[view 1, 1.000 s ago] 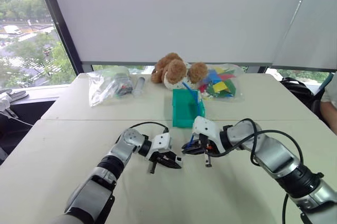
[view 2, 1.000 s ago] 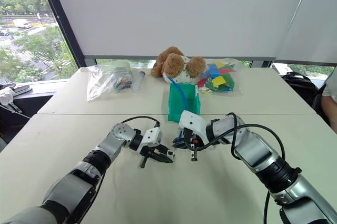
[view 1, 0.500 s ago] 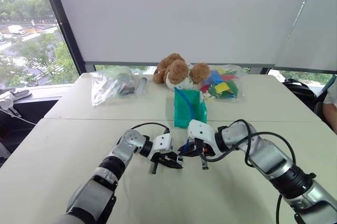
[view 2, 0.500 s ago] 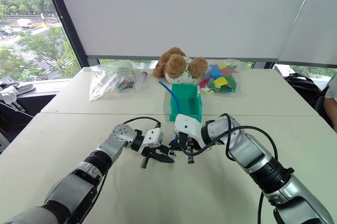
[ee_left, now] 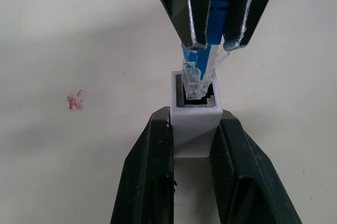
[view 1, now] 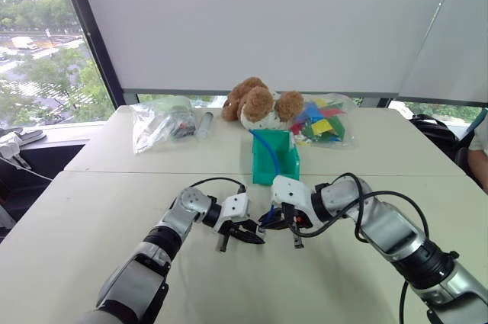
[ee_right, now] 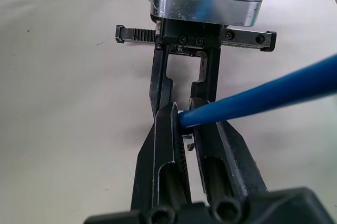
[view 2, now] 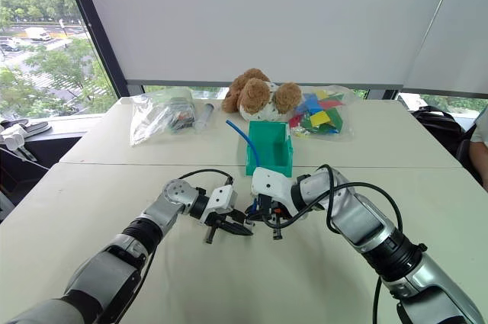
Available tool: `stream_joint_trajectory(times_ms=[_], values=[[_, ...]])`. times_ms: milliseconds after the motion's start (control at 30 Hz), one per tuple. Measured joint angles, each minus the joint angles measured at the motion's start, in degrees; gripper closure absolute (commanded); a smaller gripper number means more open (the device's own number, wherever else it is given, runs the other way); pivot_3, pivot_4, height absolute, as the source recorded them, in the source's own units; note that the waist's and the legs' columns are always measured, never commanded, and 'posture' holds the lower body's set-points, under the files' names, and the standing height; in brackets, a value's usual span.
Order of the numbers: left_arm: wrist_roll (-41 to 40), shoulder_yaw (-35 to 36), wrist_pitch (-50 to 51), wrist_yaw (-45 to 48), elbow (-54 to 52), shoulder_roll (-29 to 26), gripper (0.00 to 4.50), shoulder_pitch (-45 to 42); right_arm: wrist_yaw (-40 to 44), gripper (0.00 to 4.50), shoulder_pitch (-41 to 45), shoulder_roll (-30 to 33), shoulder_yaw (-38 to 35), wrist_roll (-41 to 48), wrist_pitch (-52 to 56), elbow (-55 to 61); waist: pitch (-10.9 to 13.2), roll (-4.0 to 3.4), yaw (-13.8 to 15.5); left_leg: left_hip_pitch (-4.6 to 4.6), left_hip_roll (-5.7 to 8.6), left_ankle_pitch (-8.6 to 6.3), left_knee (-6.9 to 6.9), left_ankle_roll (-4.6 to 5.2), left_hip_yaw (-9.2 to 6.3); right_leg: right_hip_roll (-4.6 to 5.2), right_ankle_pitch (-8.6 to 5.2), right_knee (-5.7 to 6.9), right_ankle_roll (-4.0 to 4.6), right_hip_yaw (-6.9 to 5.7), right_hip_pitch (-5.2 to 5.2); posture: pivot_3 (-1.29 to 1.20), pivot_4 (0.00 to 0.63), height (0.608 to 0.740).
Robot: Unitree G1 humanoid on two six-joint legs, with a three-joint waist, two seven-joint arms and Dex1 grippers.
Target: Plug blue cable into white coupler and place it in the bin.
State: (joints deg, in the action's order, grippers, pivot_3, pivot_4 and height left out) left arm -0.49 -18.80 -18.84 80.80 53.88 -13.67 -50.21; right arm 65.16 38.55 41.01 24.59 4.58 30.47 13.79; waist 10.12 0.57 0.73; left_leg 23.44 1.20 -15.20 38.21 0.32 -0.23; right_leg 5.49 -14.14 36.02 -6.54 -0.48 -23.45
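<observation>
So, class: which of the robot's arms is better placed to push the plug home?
The right. Its gripper already pinches the blue cable just behind the plug, whose tip sits at the coupler's socket. The left gripper is busy clamping the coupler.

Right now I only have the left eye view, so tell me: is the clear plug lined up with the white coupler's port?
Observer: Yes. The left wrist view shows the plug with its tip in the port mouth of the white coupler, most of it outside.
Operator: Is the coupler gripped squarely?
Observer: The left pincer clamps its two side faces, port facing the right pincer.
Operator: Where does the right one hold?
Observer: It is shut on the blue cable, just behind the plug.
</observation>
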Motion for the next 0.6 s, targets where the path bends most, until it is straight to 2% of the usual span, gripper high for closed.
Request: stream_joint_trajectory(times_ms=[600], values=[[-0.05,0.55,0.86,-0.33,-0.34,0.14,4.15,0.59,0.15,4.50,0.41,-2.22,0.86,-2.19,0.08,-1.92,-0.03,0.01,-0.01,-0.05,0.01,0.00,0.00,0.00,-0.02,0.00,0.00,0.00,0.00,-0.01,0.06,0.00,0.150,0.740]])
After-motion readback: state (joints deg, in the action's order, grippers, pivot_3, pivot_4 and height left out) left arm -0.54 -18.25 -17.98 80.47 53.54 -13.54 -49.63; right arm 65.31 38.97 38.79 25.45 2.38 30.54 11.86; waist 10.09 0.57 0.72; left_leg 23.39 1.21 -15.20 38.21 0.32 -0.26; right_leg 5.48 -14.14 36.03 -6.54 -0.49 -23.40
